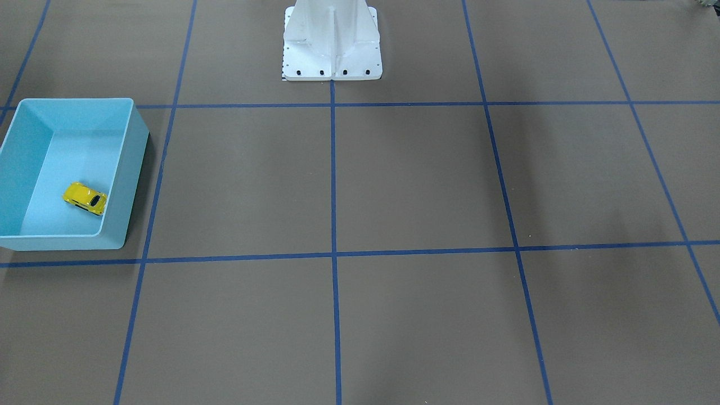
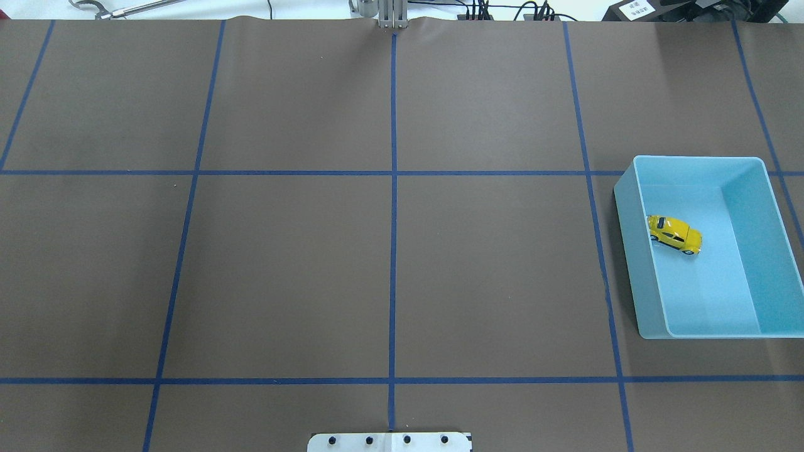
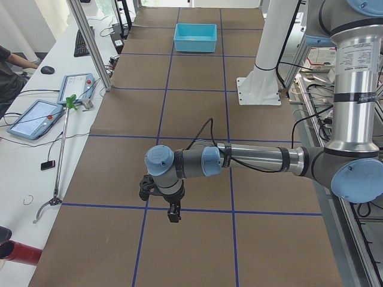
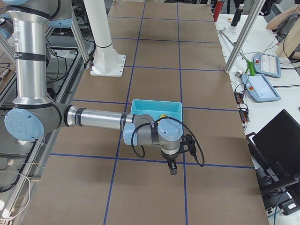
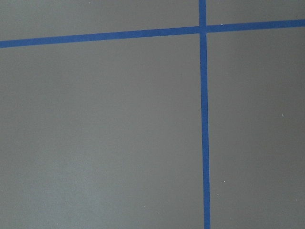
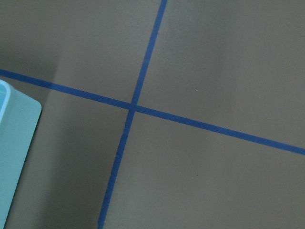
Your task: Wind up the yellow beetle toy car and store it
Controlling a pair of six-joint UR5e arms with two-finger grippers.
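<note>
The yellow beetle toy car (image 1: pixel 85 198) stands on its wheels inside a light blue bin (image 1: pixel 128 185) on the robot's right side of the table. From overhead the car (image 2: pixel 674 234) sits against the inner wall of the bin (image 2: pixel 635 238). In the exterior right view a yellow bit of the car (image 4: pixel 162 116) shows in the bin (image 4: pixel 145 108). My right gripper (image 4: pixel 172 168) hangs over bare table near the bin; I cannot tell whether it is open or shut. My left gripper (image 3: pixel 173 212) hangs over bare table far from the bin (image 3: pixel 195 37); its state cannot be told.
Blue tape lines grid the brown table. The white robot base (image 1: pixel 333 50) stands mid-table at the robot's edge. A bin corner (image 6: pixel 14 143) shows in the right wrist view. A side bench holds tablets (image 3: pixel 36 116) and a grabber tool (image 3: pixel 60 155).
</note>
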